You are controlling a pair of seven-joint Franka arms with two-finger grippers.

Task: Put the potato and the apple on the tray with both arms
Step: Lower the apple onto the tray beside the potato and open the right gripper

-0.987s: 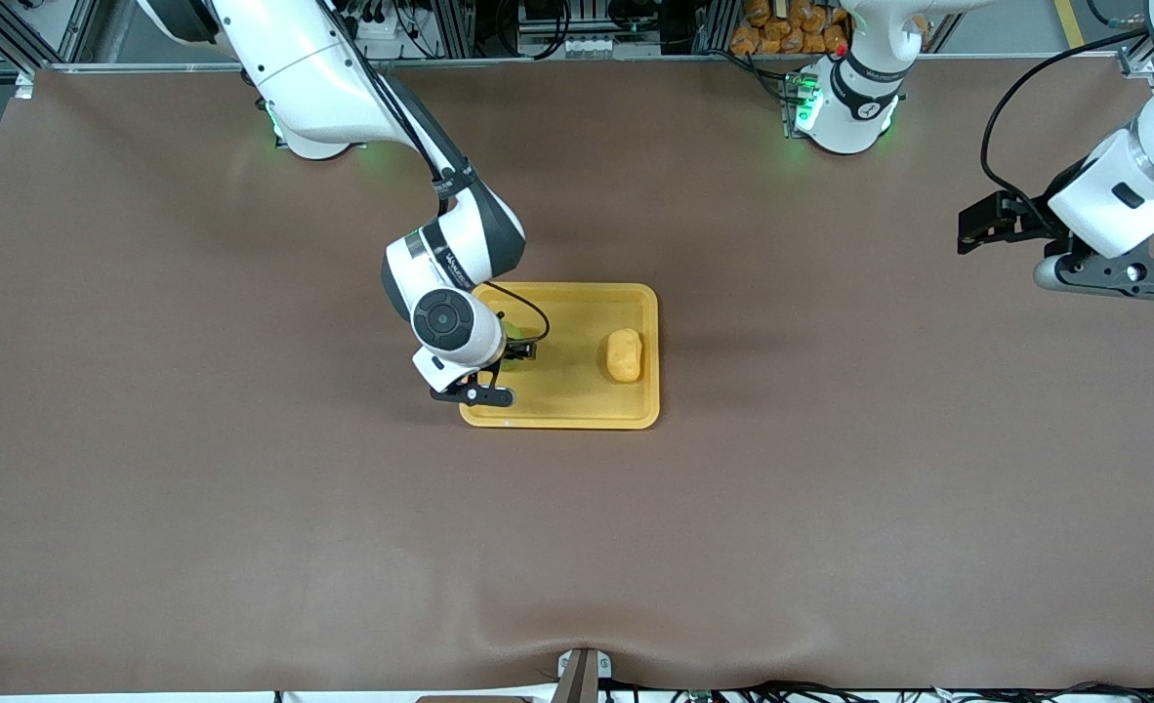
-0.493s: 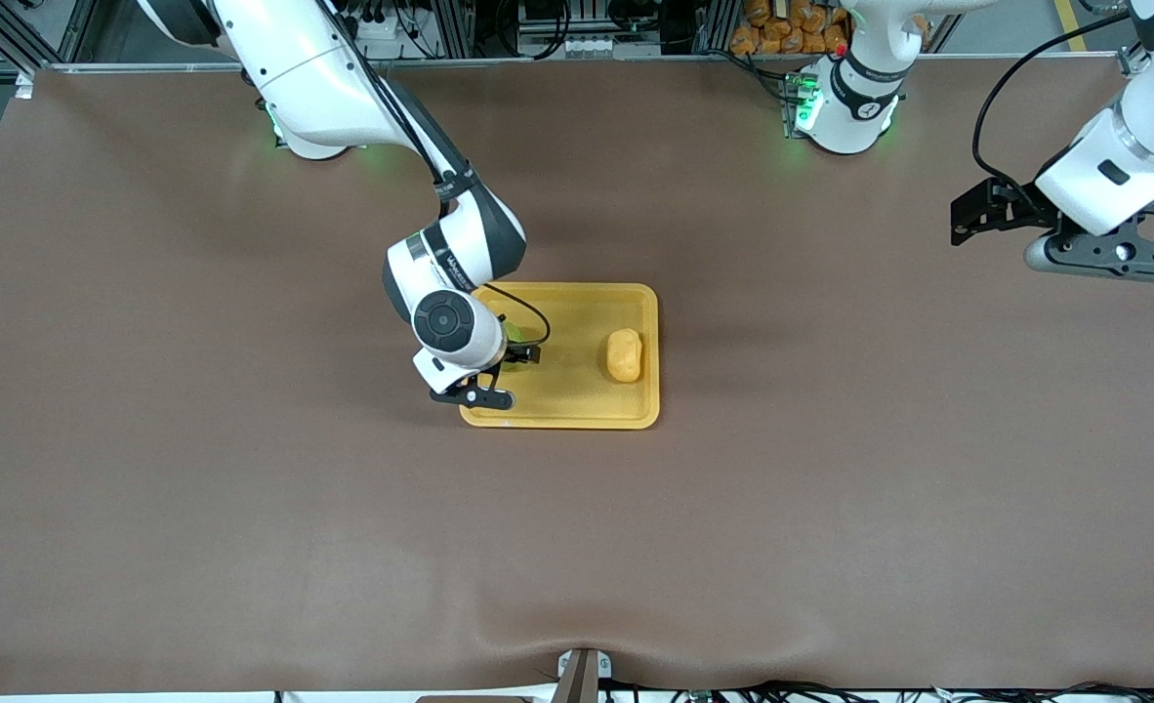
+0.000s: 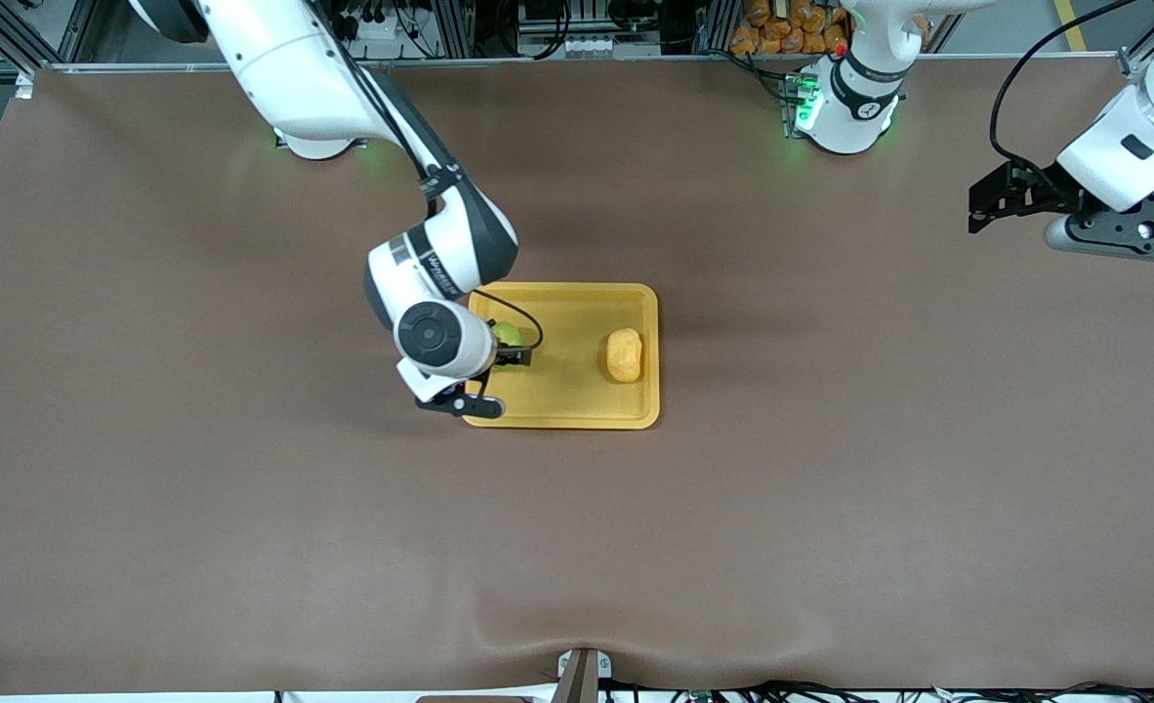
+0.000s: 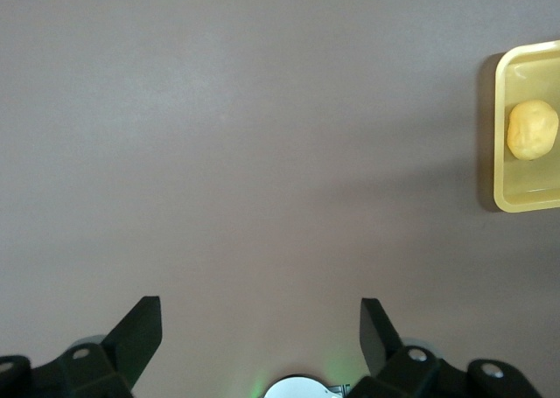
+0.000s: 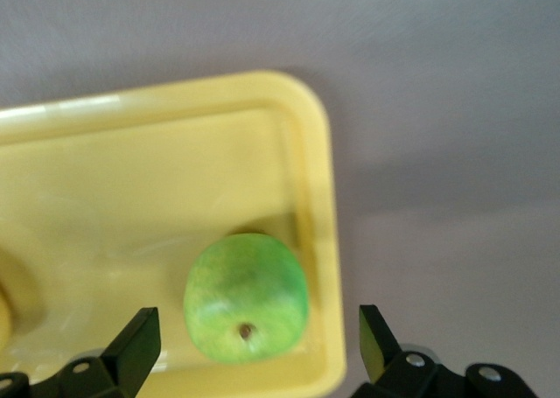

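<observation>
Apple (image 5: 246, 297) and potato (image 3: 623, 354) on tray (image 3: 577, 410), frame center; right gripper (image 5: 254, 350) wide above apple; left gripper (image 4: 261, 341) wide, upper right.

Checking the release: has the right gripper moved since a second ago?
Yes. The right gripper, open, has risen a little, still over the tray above the apple.

The yellow-orange tray (image 3: 577, 410), flat, rectangular, with rounded corners and a low rim, lies on the table. On it rests the potato (image 3: 623, 354), an oblong lumpy yellow-orange piece, near the tray's edge toward the left arm's end. The apple (image 5: 247, 297), round and green with a dark stem dimple, sits on the tray close to its rim toward the right arm's end, well apart from the potato.
</observation>
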